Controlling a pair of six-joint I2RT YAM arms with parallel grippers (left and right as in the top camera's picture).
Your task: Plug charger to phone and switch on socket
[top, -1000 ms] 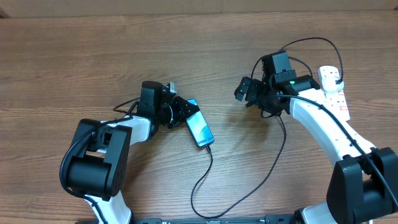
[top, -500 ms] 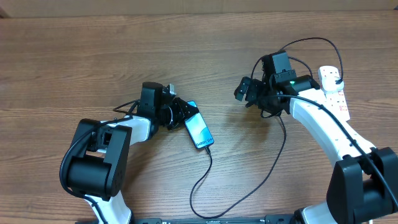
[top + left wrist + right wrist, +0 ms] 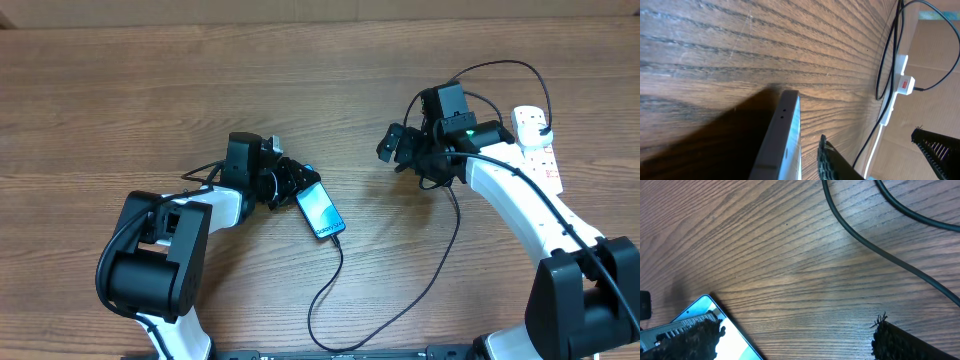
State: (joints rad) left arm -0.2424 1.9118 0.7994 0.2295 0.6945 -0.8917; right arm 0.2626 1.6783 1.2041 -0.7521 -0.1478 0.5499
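Observation:
The phone (image 3: pixel 320 210), with a light-blue screen, lies slanted on the table. The charger cable (image 3: pixel 335 275) is in its lower end, loops along the front, and runs up to the socket (image 3: pixel 537 150), a white strip at the far right. My left gripper (image 3: pixel 290 182) is open at the phone's upper end. In the left wrist view the phone's edge (image 3: pixel 782 135) is raised and just outside one finger (image 3: pixel 832 160). My right gripper (image 3: pixel 397 146) is open and empty, between phone and socket. Its view shows the phone's corner (image 3: pixel 737 337) and the cable (image 3: pixel 865 242).
The socket's red switch (image 3: pixel 905 84) and white cord (image 3: pixel 872 145) show in the left wrist view, beside a black cable (image 3: pixel 885 50). Black cables (image 3: pixel 500 66) arch over the right arm. A cardboard wall runs along the table's far edge (image 3: pixel 300 10).
The phone's upper end has shifted slightly toward the front right beside my left gripper. The right arm has not moved.

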